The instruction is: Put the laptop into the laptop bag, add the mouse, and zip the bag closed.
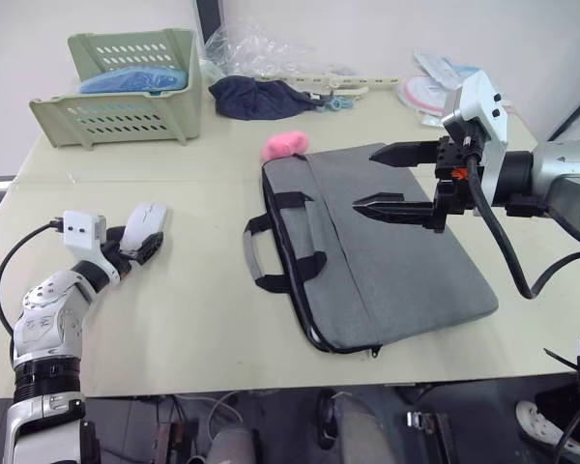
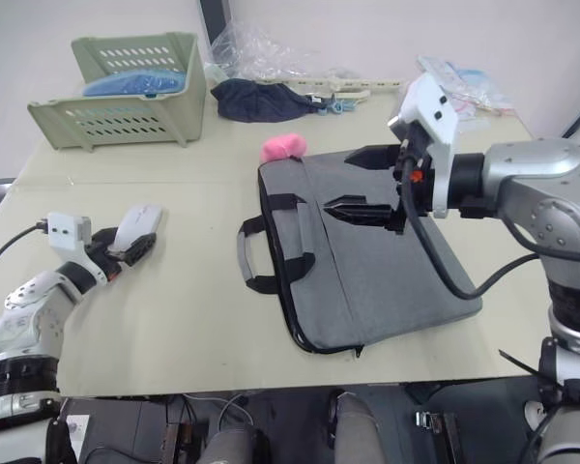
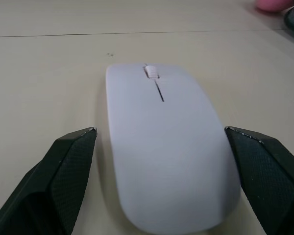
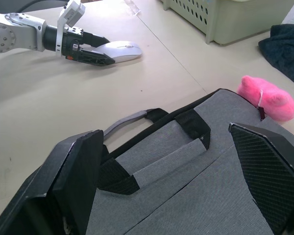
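At the lower left of the head view, the white mouse [image 1: 146, 223] is straddled on the table [image 1: 203, 319] by the left gripper [image 1: 138, 246], fingers spread wide and not clamped. Centre frame, the grey laptop bag [image 1: 387, 271] is overhung by the right gripper [image 1: 394, 180], also held wide.

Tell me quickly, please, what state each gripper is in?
Left gripper: open, jaws either side of the mouse.
Right gripper: open, empty, above the bag.

Smooth matt white plastic mouse [image 3: 164, 147], grey woven cloth laptop bag [image 1: 387, 251], fluffy pink plush toy [image 1: 285, 145]
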{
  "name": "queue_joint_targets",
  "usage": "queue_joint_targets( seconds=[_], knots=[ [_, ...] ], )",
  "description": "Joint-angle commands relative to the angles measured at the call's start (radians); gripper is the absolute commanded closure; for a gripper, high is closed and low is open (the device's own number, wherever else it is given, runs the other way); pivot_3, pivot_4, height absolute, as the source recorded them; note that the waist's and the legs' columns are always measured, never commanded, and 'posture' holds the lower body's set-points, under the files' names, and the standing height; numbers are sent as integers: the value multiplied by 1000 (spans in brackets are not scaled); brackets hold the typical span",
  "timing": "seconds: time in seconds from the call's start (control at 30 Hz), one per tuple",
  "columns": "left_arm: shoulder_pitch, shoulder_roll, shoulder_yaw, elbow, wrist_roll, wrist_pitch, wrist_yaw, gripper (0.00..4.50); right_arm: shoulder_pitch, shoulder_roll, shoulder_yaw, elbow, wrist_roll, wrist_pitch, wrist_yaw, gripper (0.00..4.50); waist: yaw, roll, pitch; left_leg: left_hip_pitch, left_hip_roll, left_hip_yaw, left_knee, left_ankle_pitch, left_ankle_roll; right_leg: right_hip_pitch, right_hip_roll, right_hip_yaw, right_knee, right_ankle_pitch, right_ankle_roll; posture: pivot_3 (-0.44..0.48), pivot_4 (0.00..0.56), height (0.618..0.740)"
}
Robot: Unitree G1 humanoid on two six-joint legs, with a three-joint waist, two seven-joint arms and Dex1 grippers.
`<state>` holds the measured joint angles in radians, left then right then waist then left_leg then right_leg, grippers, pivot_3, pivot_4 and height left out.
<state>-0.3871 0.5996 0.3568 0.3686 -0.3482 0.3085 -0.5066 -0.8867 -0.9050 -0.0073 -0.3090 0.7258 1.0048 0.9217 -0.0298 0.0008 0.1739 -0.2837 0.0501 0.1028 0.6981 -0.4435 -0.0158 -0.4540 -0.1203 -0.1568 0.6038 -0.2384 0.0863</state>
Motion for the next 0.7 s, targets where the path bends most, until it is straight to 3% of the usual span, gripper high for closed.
queue_joint_targets(
  seconds=[0.03, 0.7],
  knots=[
    [-16, -21, -11, 20, 20, -38, 18, 0, -8, 0, -35, -9, -6, -17, -13, 29, 1, 0, 0, 0, 0, 0, 0, 0, 0, 0, 0, 0, 0, 0, 0, 0, 150, 740],
    [-20, -36, -31, 89, 72, -81, 65, 0, -3, 3, -37, -7, -10, -24, -27, 29, 1, 0, 0, 1, 0, -1, 0, 0, 0, 2, 0, -1, 0, 0, 0, 0, 150, 740]
  ],
)
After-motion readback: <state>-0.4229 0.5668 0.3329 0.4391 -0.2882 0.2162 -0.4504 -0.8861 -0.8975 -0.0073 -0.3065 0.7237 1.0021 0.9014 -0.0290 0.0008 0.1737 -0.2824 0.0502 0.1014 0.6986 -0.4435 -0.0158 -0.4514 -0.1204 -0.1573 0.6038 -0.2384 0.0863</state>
